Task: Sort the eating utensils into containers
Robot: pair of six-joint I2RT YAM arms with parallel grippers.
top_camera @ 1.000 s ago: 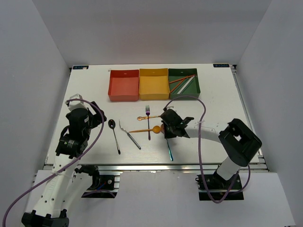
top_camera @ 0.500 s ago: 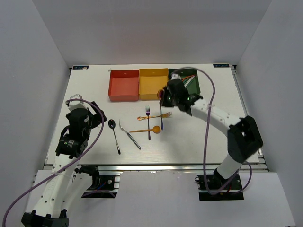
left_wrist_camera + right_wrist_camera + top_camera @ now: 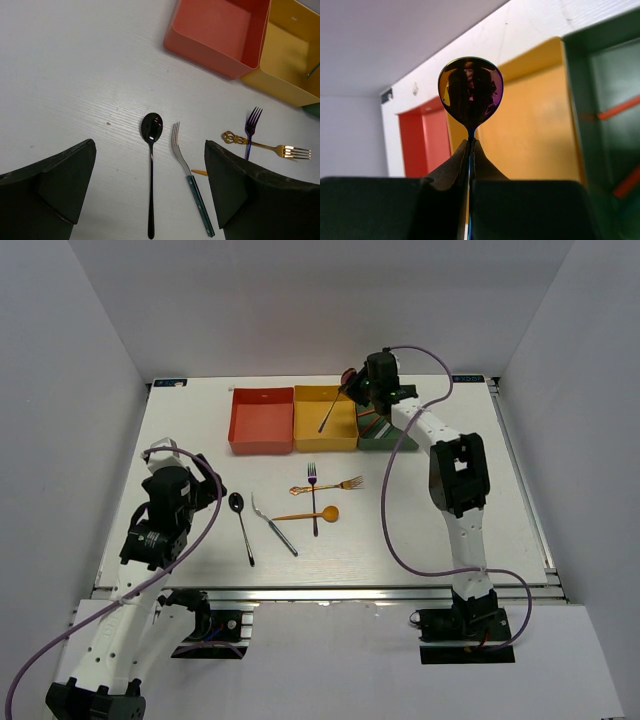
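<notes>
1. Your right end effector [image 3: 470, 150] is clamped on the neck of a purple-iridescent metal spoon [image 3: 470, 92], holding it tilted over the yellow square open-top box [image 3: 535, 135].
2. Your left end effector [image 3: 150, 150] hangs above the white bench [image 3: 65, 75] with its fingers apart.
3. A slim black spoon [image 3: 151, 129] lies below it on the bench.

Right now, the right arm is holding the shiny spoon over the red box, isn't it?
Not the red one. The right gripper holds the shiny spoon over the yellow box, as the top view shows.
</notes>
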